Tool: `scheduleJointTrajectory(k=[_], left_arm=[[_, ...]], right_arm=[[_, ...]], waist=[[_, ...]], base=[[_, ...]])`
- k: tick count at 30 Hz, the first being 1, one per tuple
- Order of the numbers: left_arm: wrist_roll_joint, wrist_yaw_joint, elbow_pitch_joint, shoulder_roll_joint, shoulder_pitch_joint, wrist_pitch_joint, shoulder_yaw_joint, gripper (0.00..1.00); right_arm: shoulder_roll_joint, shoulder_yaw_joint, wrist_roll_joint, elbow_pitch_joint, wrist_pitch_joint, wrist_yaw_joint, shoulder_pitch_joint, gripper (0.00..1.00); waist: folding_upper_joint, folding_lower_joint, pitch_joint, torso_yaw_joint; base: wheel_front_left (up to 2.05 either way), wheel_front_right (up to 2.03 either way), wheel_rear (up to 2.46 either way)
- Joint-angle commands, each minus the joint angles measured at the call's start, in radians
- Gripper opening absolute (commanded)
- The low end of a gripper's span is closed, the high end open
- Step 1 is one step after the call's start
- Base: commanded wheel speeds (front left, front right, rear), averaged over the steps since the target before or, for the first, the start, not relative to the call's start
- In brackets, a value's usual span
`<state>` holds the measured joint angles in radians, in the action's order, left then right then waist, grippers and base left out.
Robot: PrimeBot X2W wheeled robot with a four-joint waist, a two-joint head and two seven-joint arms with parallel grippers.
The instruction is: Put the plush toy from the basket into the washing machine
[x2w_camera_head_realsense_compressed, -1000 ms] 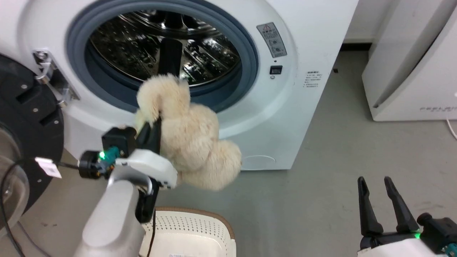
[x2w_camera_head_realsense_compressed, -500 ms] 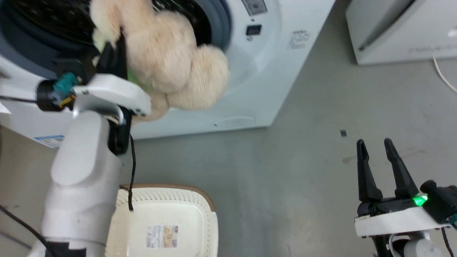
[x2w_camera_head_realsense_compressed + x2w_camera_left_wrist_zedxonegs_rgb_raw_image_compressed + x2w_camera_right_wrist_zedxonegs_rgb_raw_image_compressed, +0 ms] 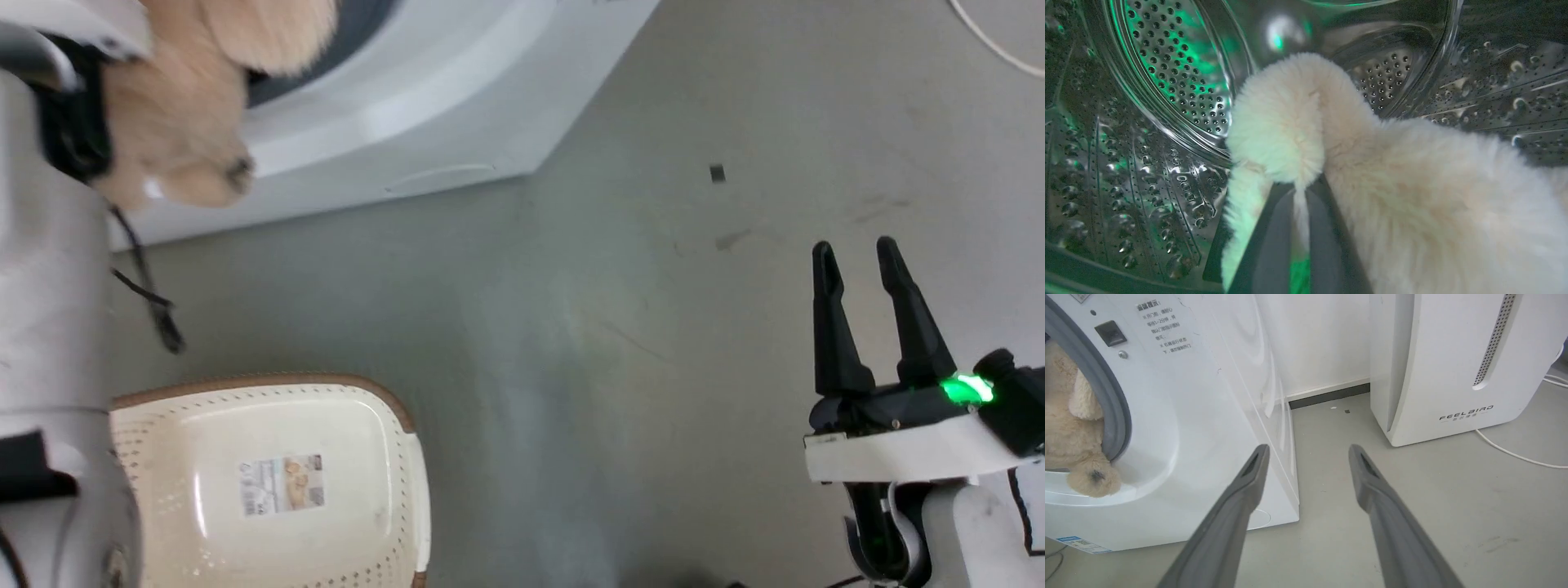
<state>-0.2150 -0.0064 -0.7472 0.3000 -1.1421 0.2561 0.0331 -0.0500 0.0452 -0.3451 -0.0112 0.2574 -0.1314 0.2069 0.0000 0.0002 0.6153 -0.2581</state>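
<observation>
The cream-beige plush toy [image 3: 1412, 196] reaches into the washing machine's steel drum [image 3: 1167, 81], and my left gripper [image 3: 1298, 192] is shut on its fur. In the head view the plush toy [image 3: 180, 98] shows at the top left against the washing machine [image 3: 424, 90]. From the right wrist, the plush toy [image 3: 1069, 437] lies across the grey door seal [image 3: 1106, 392], one paw hanging outside. The basket [image 3: 269, 482] stands on the floor at the lower left with only a label on its bottom. My right gripper [image 3: 857, 253] is open over bare floor, holding nothing.
A white slanted appliance lettered FEELBIRD [image 3: 1453, 367] stands right of the washer with a white cable [image 3: 1515, 453] trailing on the floor. My pale left forearm [image 3: 49, 327] runs up the head view's left edge. Grey floor [image 3: 612, 367] lies between basket and right gripper.
The head camera has tilted down, so washer and toy slid to the top of the view. My left gripper has carried the plush toy from outside the door opening into the drum.
</observation>
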Motion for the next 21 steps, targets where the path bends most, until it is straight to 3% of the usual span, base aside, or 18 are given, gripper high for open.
scheduleJointTrajectory(k=[1, 11, 18, 19, 20, 21], left_arm=[[0.012, 0.001, -0.009, 0.021, -0.042, 0.006, 0.011, 0.0], [0.045, 0.012, -0.072, 0.113, -0.23, 0.006, 0.045, 0.0], [0.065, 0.029, -0.093, 0.135, -0.316, 0.006, 0.054, 0.0], [0.068, 0.035, -0.094, 0.134, -0.32, 0.006, 0.056, 0.07], [0.076, 0.041, -0.099, 0.135, -0.319, 0.006, 0.053, 0.85], [0.078, 0.044, -0.104, 0.133, -0.318, 0.006, 0.054, 1.0]], right_arm=[[0.0, 0.004, -0.009, -0.008, 0.004, 0.001, 0.023, 1.0], [0.0, 0.029, -0.032, -0.027, 0.004, 0.001, 0.043, 1.0], [0.0, 0.034, -0.04, -0.04, 0.004, 0.001, 0.046, 1.0], [0.0, 0.035, -0.04, -0.04, 0.004, 0.001, 0.046, 1.0], [0.0, 0.036, -0.04, -0.04, 0.004, 0.001, 0.046, 1.0], [0.0, 0.037, -0.04, -0.04, 0.004, 0.001, 0.047, 1.0]], waist=[[0.0, -0.0002, 0.06, -0.039], [0.0, -0.0002, 0.152, -0.08], [0.0, -0.0002, 0.187, -0.094], [0.0, -0.0002, 0.189, -0.094], [0.0, -0.0002, 0.191, -0.094], [0.0, -0.0002, 0.192, -0.093]], base=[[0.0, 0.0, 0.0], [0.0, 0.0, 0.0], [0.0, 0.0, 0.0], [0.0, 0.0, 0.0], [0.0, 0.0, 0.0], [0.0, 0.0, 0.0]])
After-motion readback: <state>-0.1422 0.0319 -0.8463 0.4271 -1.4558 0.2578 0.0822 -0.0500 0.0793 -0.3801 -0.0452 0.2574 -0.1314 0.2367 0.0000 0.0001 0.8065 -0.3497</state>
